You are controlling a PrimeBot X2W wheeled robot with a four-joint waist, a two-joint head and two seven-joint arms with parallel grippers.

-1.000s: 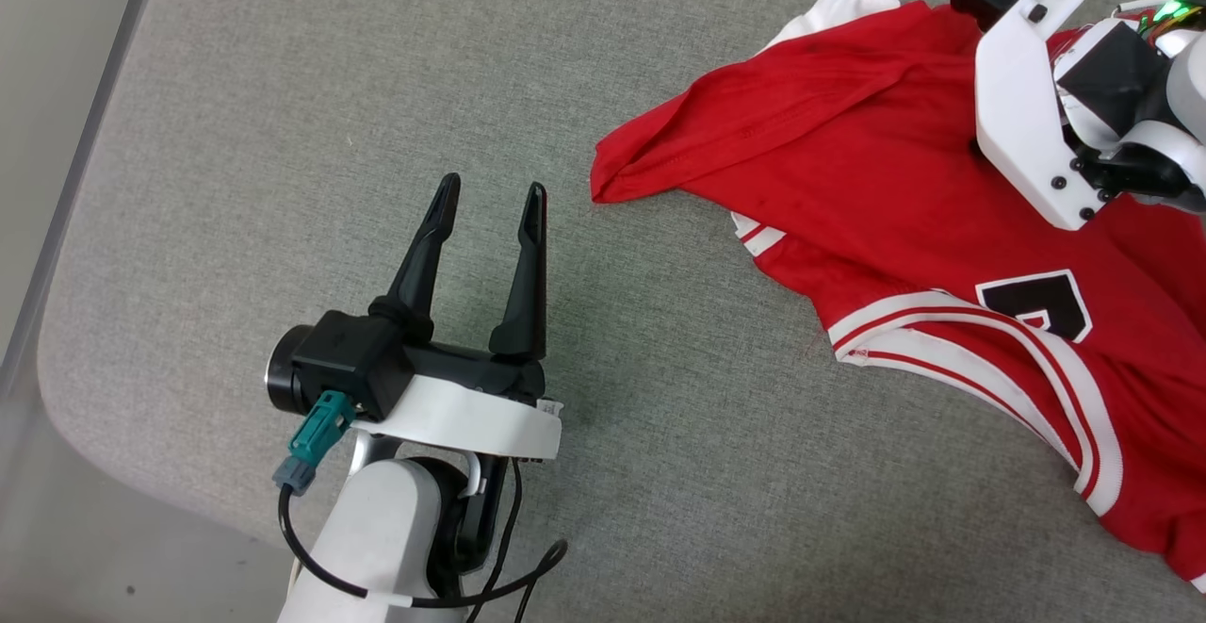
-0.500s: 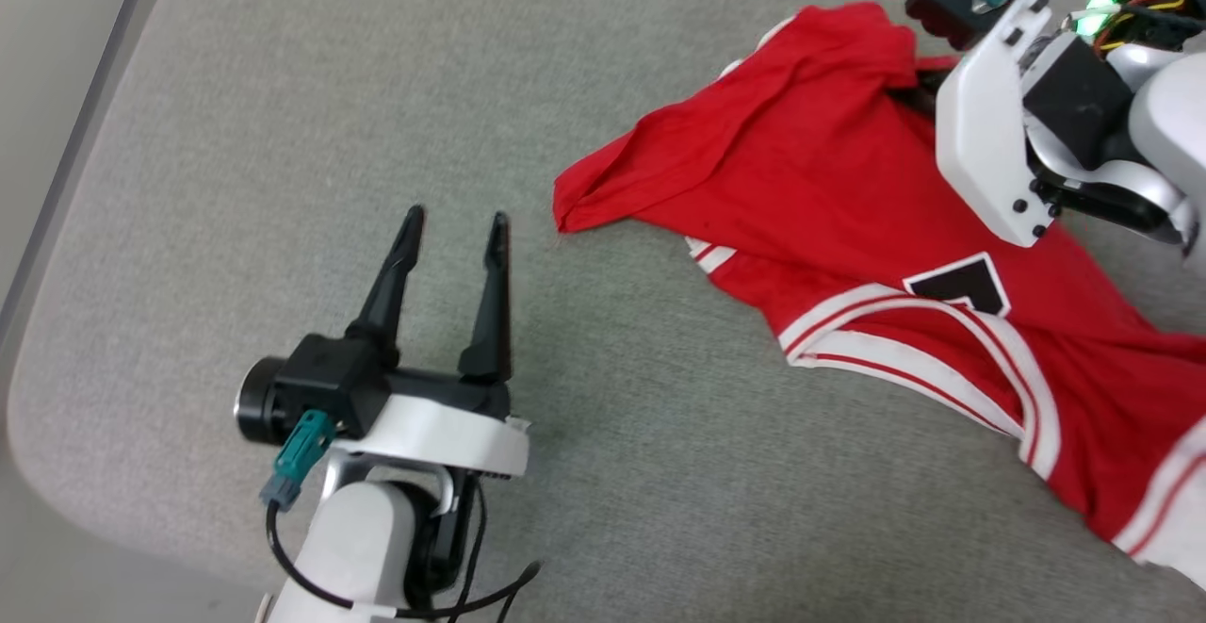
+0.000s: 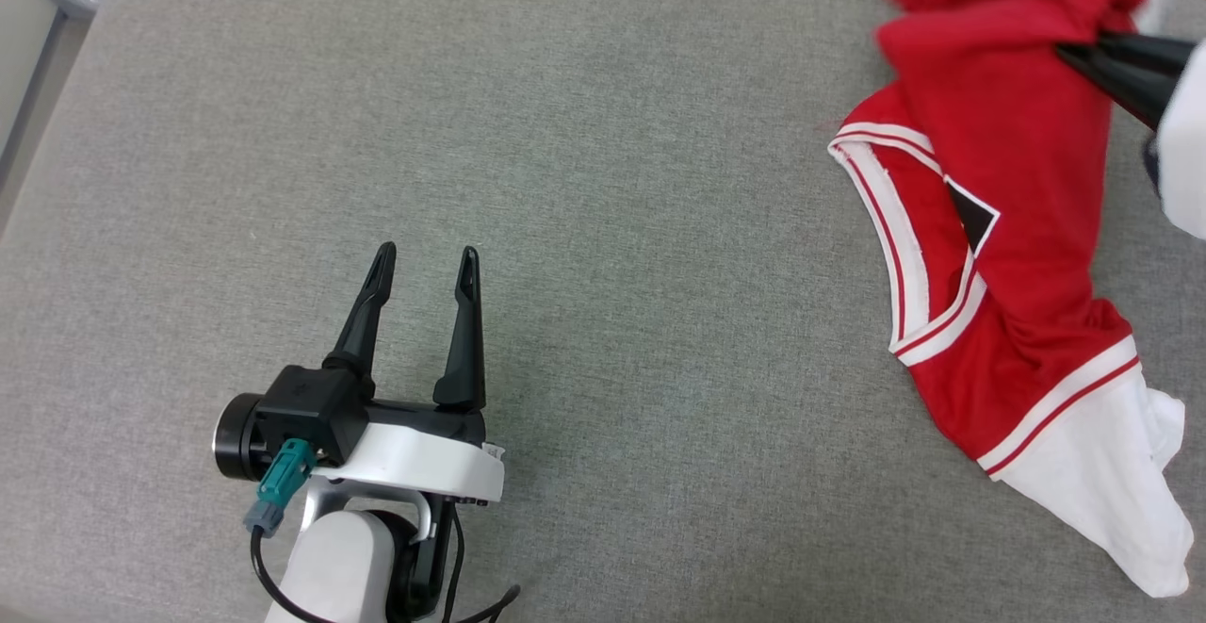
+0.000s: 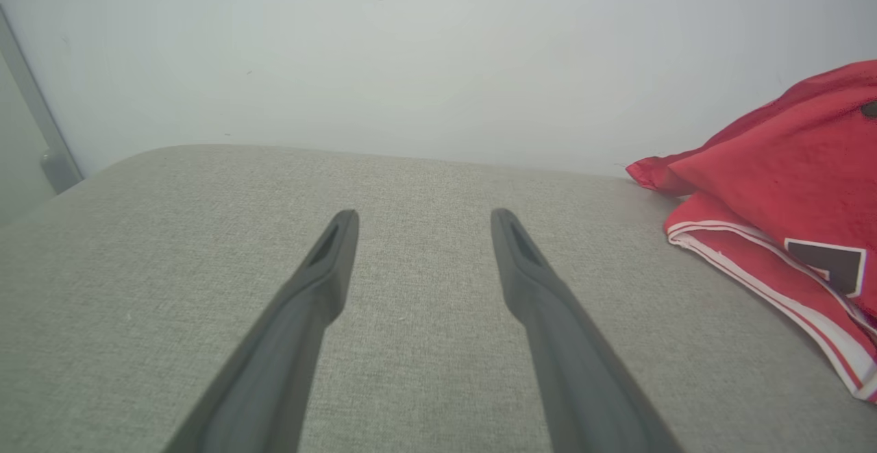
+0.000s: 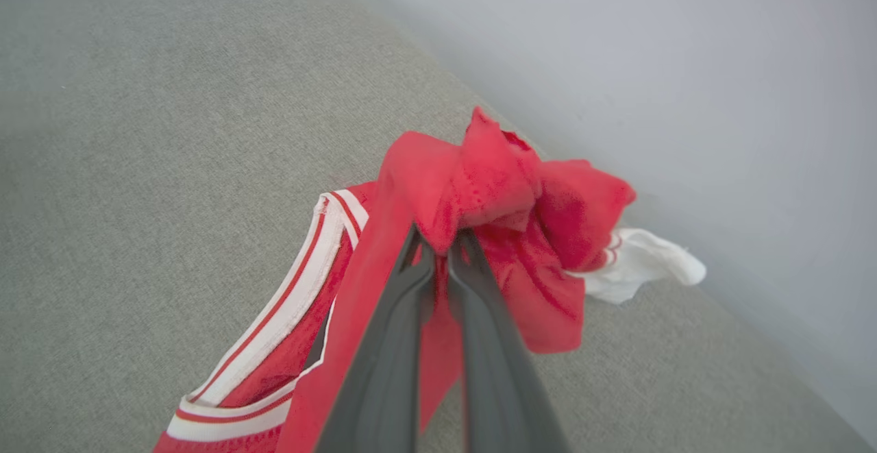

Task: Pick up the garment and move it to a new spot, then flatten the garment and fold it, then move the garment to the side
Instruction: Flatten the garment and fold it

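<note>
- Right claw (image 5: 438,251) is pinching a bunched knot of red cloth on the garment (image 3: 999,227). Its fingers are pressing together w/ fabric between them, and the pinched part is hanging above the bench (image 3: 603,133) while the rest is draping onto it.
- Garment is lying toward the bench's far right corner, its body falling away from the grip and one white sleeve (image 3: 1102,472) spreading toward the near edge.
- Left claw (image 3: 426,251) is hovering w/ fingers spread and nothing between them, over the bench's near left part, well apart from the garment.
- Handling, as judged: it's looking light, soft and floppy. W/ no stiffness, it's prob. going to sag and fold on itself from any single grip. It's not fragile, and on the fabric top it's likely dragging rather than sliding.
- Where to hold, as judged: the bunch pinch is looking adequate for the move. For flattening, taking 2 opposite points is looking better, e.g. hem corners or shoulders by the striped trim (image 3: 904,255), one per claw.
- Count: 1 garment, 2 claws (1 gripping, 1 free), 1 bench. White sleeve cloth is showing at 2 ends of the garment.
</note>
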